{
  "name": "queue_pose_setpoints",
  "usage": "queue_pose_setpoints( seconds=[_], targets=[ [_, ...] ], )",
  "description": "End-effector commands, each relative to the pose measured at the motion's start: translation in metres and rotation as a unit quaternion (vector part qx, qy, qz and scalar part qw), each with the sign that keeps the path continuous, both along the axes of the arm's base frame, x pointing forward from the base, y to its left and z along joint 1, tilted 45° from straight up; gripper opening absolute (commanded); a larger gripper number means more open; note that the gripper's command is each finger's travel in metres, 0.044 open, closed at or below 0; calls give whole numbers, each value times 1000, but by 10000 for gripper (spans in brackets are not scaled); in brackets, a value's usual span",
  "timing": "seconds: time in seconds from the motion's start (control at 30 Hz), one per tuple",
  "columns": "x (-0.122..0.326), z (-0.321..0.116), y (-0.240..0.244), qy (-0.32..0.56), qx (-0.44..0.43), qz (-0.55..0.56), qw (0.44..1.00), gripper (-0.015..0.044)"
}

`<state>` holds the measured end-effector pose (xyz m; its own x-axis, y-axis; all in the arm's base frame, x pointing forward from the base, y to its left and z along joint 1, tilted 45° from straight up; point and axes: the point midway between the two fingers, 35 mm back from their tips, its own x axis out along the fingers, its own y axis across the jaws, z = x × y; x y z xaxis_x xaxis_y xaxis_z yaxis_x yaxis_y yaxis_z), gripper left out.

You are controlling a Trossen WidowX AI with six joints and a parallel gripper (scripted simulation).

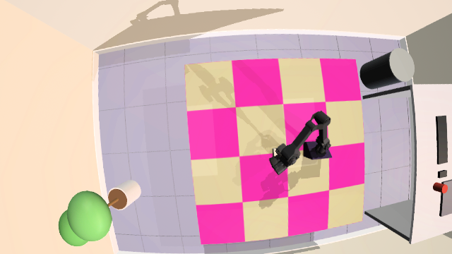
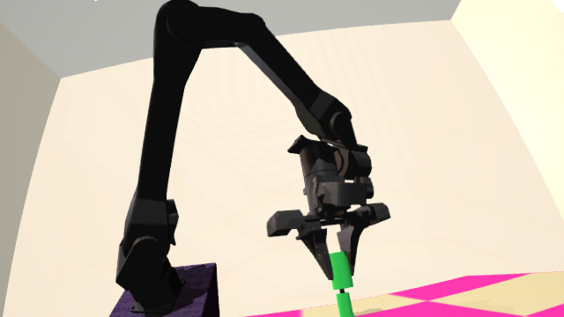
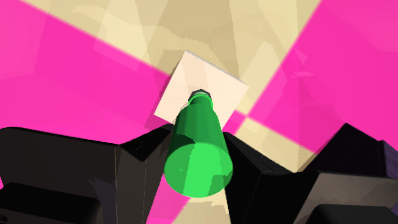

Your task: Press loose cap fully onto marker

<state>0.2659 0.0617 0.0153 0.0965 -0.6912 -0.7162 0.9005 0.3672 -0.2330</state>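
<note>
Top view: cream walls enclose a grey tiled floor on which lies a pink-and-tan checkered table surface. A white cabinet unit stands along one edge, a black cylinder lies near one corner, and a green potted plant sits tipped at the opposite corner. The black arm rises from a dark purple base block on the cabinet side of the checkered surface and casts a shadow across the squares.

Exterior view: the arm arches up and over, and the gripper points straight down. Its fingers pinch the green cap on both sides. The cap's long axis is vertical, open end facing down. Directly beneath it stands the green marker, also vertical, with a thin dark tip between the two. The cap and the marker body are close but apart, with a small gap showing.

Wrist view: the cap is seen from its closed end, tapering away toward the marker's dark tip. That tip sits at the centre of the cream holder block, which straddles the edge between a tan square and a pink one. Cap and marker line up on one axis.
</note>
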Motion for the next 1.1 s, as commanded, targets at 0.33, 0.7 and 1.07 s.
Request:
queue_pose_setpoints(
  seconds=[0.33,0.7,1.07],
  targets=[
    [0,-17,-17,3,-4,3,1000,0],
    [1,-27,-29,2,-5,3,1000,0],
    [1,-28,-29,2,-5,3,1000,0]
  ],
)
